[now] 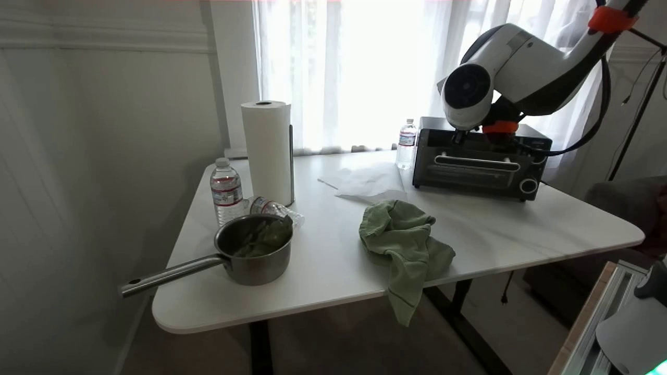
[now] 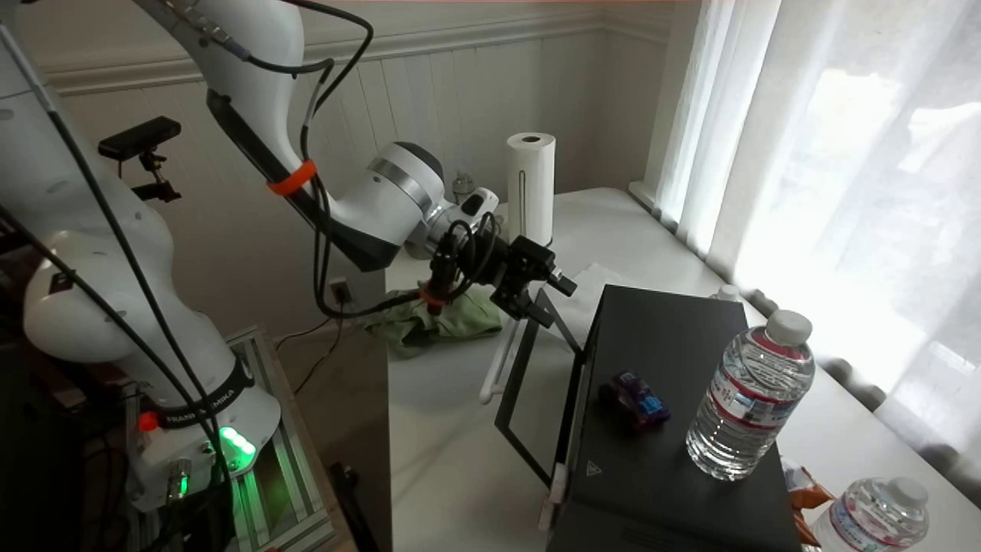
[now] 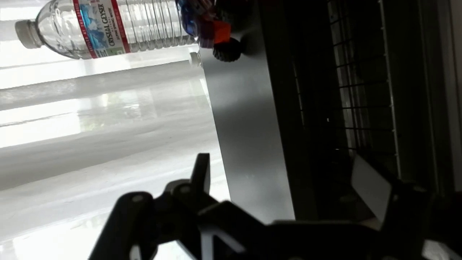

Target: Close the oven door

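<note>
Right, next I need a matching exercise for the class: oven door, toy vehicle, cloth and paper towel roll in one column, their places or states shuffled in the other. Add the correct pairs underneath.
Column one
1. oven door
2. toy vehicle
3. cloth
4. paper towel roll

Column two
A. partly hanging over an edge of the table
B. standing upright
C. open
D. on top of the oven

Pairs: 1-C, 2-D, 3-A, 4-B

Oven (image 1: 471, 177), cloth (image 1: 409, 237), saucepan (image 1: 260, 268) on table (image 1: 333, 265)

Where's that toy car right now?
In an exterior view, the toy car sits on top of the oven, just left of the water bottle standing there.
</note>
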Controlling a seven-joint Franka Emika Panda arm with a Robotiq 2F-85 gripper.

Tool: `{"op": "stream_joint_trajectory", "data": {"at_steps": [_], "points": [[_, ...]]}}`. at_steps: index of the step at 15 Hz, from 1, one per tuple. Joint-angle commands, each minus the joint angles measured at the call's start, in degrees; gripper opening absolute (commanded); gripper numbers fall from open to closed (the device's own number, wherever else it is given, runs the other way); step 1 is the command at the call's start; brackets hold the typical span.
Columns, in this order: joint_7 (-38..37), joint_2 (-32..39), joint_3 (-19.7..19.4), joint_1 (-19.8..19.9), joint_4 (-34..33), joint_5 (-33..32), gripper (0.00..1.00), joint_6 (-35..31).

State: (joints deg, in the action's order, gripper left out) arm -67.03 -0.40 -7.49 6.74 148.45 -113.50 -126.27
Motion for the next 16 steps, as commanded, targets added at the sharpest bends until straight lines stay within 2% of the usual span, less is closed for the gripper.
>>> {"op": "stream_joint_trajectory", "data": {"at_steps": [1, 10, 16], "points": [[-4.03, 2.37, 0.07, 0.22, -1.27, -3.74, 1.0, 2.42], [-6.94, 4.67, 0.67, 0.22, -1.69, -5.27, 1.0, 5.99], [-10.87, 6.07, 0.9, 0.16, -1.81, -9.22, 1.0, 11.19]]}}
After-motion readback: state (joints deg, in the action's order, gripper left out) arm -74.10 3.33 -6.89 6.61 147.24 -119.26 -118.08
